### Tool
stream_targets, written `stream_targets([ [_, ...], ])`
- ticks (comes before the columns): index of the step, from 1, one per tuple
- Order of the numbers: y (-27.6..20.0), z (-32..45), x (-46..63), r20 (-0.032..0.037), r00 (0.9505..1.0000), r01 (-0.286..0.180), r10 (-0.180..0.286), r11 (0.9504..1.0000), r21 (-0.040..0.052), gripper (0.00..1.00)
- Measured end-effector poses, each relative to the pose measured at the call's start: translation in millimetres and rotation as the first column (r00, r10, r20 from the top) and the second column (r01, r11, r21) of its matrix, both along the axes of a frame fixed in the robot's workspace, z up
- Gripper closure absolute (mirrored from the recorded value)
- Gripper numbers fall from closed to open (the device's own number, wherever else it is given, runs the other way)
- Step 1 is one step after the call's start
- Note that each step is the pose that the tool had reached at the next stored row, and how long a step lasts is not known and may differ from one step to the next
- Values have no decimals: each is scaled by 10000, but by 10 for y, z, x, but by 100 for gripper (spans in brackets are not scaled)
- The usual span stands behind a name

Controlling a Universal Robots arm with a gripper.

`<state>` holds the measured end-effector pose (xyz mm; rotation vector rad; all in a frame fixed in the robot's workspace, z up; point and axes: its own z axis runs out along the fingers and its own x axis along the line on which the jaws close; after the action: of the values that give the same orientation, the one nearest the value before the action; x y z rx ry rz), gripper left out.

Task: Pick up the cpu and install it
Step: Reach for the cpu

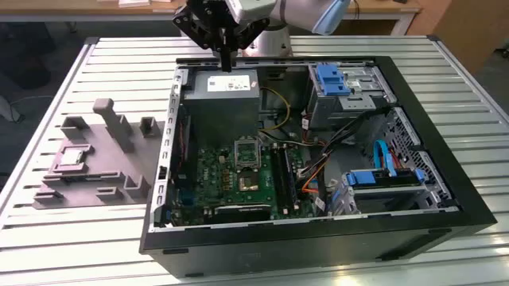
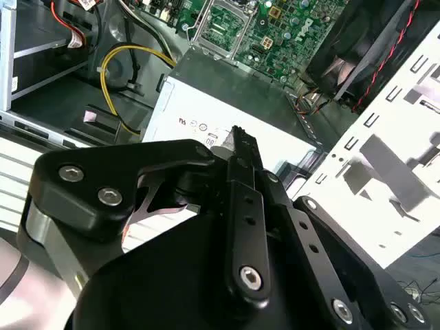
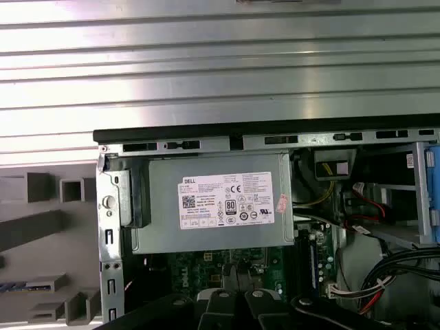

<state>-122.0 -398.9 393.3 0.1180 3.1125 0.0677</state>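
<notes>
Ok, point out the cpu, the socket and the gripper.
cpu (image 1: 73, 157): exterior view, its silvery top.
socket (image 1: 247, 152): exterior view, its dark centre.
gripper (image 1: 226, 67): exterior view, at its fingertips.

Probably a robotics lab: a robot arm (image 1: 298, 12) over an opened computer case (image 1: 318, 250) on a slatted metal bench (image 1: 71, 238).

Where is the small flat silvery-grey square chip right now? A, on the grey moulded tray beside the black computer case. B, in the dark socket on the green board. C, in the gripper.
A: the small silvery-grey square chip lies on the grey moulded tray, to the exterior view's left of the black computer case, apart from the gripper.
</notes>
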Motion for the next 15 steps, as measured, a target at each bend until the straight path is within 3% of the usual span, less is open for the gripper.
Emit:
stream_targets([
  [15,0,-1,-16,0,10000,2,-2,10000,0,89],
])
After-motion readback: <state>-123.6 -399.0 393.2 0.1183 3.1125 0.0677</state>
